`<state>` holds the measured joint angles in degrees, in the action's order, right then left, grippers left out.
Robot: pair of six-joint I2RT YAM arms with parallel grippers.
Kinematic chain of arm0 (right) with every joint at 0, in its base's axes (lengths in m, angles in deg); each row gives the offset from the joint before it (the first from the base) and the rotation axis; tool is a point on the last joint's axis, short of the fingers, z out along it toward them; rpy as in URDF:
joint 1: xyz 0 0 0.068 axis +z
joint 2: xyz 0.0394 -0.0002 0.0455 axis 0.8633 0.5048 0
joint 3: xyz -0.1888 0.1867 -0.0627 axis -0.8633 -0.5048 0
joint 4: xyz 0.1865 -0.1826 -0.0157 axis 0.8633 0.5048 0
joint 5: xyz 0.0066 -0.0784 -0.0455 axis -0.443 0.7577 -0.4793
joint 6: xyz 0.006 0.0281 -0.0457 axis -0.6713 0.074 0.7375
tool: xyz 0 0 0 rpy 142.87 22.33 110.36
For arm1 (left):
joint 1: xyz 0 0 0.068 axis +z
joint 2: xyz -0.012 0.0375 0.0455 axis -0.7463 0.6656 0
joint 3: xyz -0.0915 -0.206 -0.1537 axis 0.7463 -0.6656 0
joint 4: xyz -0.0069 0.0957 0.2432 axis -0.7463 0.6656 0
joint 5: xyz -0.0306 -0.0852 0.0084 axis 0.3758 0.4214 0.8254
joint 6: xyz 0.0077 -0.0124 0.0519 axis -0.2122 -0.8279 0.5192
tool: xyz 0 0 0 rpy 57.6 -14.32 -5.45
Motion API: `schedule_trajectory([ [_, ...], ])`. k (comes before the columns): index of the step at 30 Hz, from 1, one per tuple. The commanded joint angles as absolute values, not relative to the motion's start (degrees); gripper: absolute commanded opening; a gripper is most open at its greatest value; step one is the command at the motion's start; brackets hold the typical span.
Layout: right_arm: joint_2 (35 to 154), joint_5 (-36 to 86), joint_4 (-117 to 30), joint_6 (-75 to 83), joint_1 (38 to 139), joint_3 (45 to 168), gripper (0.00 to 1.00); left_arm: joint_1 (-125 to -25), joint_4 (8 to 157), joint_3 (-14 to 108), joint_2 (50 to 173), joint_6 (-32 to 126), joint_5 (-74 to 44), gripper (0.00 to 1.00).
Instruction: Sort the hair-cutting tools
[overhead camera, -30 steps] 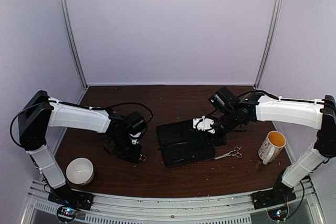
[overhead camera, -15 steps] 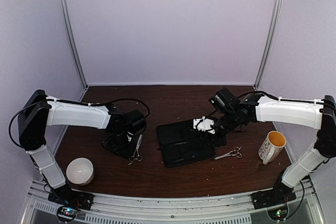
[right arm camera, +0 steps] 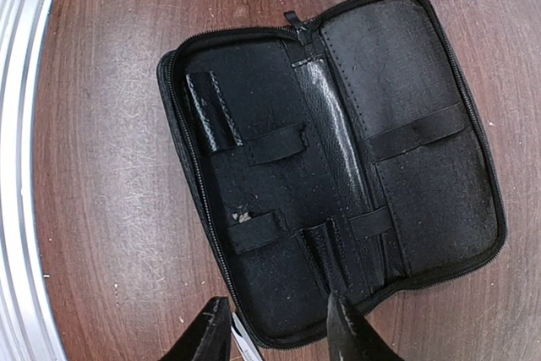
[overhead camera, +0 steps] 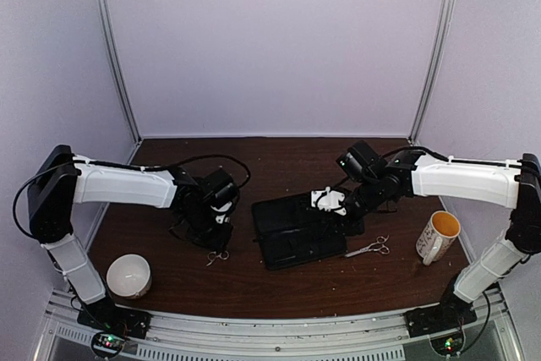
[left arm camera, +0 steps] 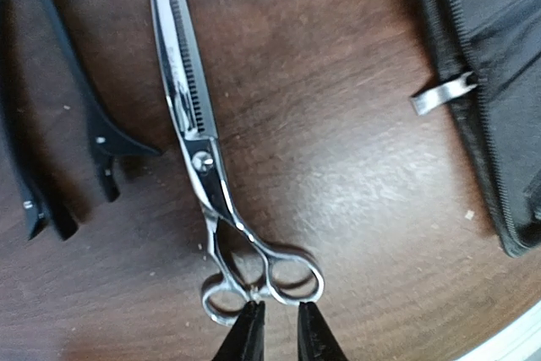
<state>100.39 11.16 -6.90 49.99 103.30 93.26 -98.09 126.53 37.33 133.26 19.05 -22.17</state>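
While left tool sits barely open and empty at the rings of the scissors, right tool hovers half-open, empty, over the case.

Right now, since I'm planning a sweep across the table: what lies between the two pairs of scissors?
The open black case lies between the left scissors and the right scissors, with bare wood either side; the top external view shows it.

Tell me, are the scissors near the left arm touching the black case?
Apart. The left wrist view shows the scissors lying flat on the table, with a wide strip of bare wood between them and the case.
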Motion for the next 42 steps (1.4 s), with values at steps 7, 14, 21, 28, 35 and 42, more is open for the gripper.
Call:
schedule_trajectory([
  [7, 100.3, 11.0, -7.8, 50.3, 102.8, 92.6, 0.4, -98.2, 120.9, 38.3, 136.9, 18.4, -16.0, 0.21],
  [14, 100.7, 10.9, -7.8, 50.3, 102.8, 92.5, 0.4, -98.1, 121.9, 38.3, 139.2, 17.5, -16.5, 0.25],
  [21, 101.0, 10.8, -7.7, 50.4, 102.7, 92.6, 0.4, -98.1, 123.5, 38.8, 141.0, 17.7, -20.0, 0.25],
  [28, 101.1, 10.6, -7.7, 50.2, 102.5, 92.6, 0.4, -98.8, 127.4, 38.6, 141.6, 19.1, -25.9, 0.23],
  [35, 101.6, 10.4, -7.4, 50.0, 102.4, 92.9, 0.4, -100.8, 128.3, 38.3, 143.7, 20.6, -30.4, 0.15],
  [42, 101.0, 3.8, -4.2, 48.6, 92.7, 96.9, 0.39, -103.3, 134.0, 39.6, 137.7, 24.7, -35.3, 0.0],
])
